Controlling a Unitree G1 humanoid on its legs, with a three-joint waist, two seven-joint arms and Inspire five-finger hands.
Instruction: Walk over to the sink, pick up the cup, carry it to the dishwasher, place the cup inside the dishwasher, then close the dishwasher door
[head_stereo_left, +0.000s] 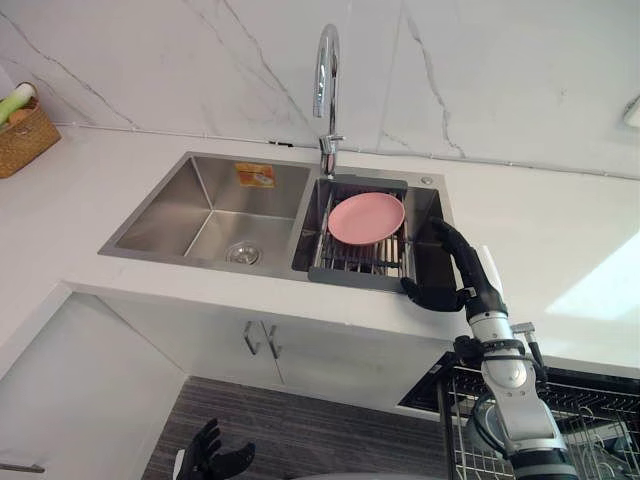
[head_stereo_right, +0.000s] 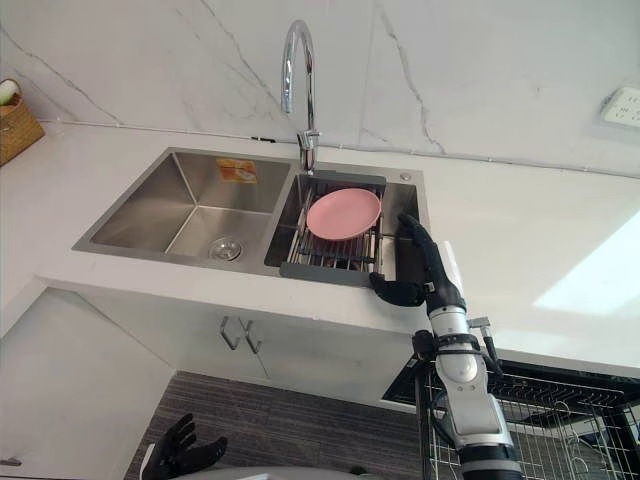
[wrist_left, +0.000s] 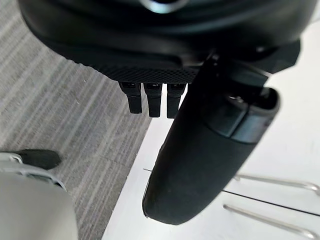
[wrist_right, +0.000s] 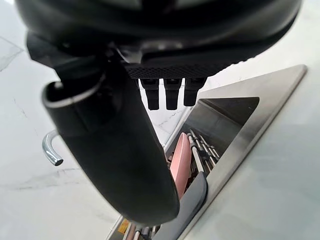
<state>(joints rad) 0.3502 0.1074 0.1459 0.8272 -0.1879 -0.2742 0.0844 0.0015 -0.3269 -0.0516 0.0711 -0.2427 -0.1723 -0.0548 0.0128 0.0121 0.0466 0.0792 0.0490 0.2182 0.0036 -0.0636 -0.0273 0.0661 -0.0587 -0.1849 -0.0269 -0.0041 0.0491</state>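
Note:
My right hand (head_stereo_left: 452, 258) reaches over the right rim of the steel sink (head_stereo_left: 180, 215), fingers straight above the right basin and thumb (head_stereo_left: 425, 295) against the front edge; it is open and holds nothing I can see. In that basin a pink plate (head_stereo_left: 366, 217) lies on a dark wire drainer (head_stereo_left: 360, 262). The right wrist view looks past the fingers (wrist_right: 170, 95) at the plate (wrist_right: 180, 162) on edge and the sink rim (wrist_right: 260, 120). The hand hides the basin's right end. My left hand (head_stereo_left: 215, 455) hangs low over the grey floor, open.
A tall chrome faucet (head_stereo_left: 326, 90) stands behind the basins. A pulled-out dishwasher wire rack (head_stereo_left: 590, 420) sits at lower right, below the white counter (head_stereo_left: 560, 240). A wicker basket (head_stereo_left: 22, 135) is at the far left. Cabinet doors with handles (head_stereo_left: 260, 338) are under the sink.

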